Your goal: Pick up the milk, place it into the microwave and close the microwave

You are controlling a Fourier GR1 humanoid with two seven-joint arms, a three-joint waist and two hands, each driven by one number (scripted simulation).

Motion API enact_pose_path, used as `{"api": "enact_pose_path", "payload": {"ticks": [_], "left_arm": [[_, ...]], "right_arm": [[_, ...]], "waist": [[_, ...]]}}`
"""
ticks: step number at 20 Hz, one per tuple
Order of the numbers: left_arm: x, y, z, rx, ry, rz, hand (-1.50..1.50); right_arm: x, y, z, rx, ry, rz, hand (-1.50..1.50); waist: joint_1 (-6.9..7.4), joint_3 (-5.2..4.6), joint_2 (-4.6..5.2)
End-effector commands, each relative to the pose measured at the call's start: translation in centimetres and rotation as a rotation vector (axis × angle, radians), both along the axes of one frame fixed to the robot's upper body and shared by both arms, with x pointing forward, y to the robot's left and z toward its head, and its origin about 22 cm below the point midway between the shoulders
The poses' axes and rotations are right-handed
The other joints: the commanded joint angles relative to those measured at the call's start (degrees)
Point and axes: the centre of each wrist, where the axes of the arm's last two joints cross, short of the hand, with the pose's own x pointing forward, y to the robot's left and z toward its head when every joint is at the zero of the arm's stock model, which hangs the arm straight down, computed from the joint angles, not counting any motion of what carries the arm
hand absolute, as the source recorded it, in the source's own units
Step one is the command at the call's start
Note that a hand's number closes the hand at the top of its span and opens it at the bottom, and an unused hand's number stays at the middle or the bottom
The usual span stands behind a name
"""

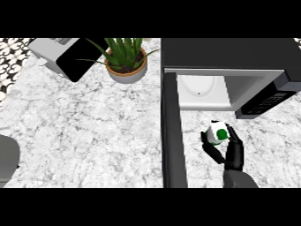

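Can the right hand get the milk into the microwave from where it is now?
Probably yes. The right hand has its fingers curled round the milk, the microwave cavity lies just ahead, and its door stands open at the left.

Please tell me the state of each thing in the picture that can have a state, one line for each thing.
microwave: open, inside shows only its plate
microwave door: swung fully out toward the robot
milk: held above the counter, outside the microwave
right hand: curled round the milk
potted plant: upright
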Motion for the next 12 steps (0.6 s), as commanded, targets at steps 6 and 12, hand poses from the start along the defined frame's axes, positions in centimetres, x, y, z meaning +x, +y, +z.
{"api": "enact_pose_path", "payload": {"ticks": [6,12], "left_arm": [[-0.9,0.0,1.1,-0.005,-0.001,0.009,-1.50],[-0.6,-0.2,0.9,-0.007,-0.019,-0.008,-1.50]], "right_arm": [[2.3,0.8,0.7,-0.085,-0.098,-0.100,1.50],[1.6,-6.0,1.3,-0.050,-0.164,0.062,1.50]], "waist": [[0.40,0.22,0.19],[0.42,0.28,0.33]]}}
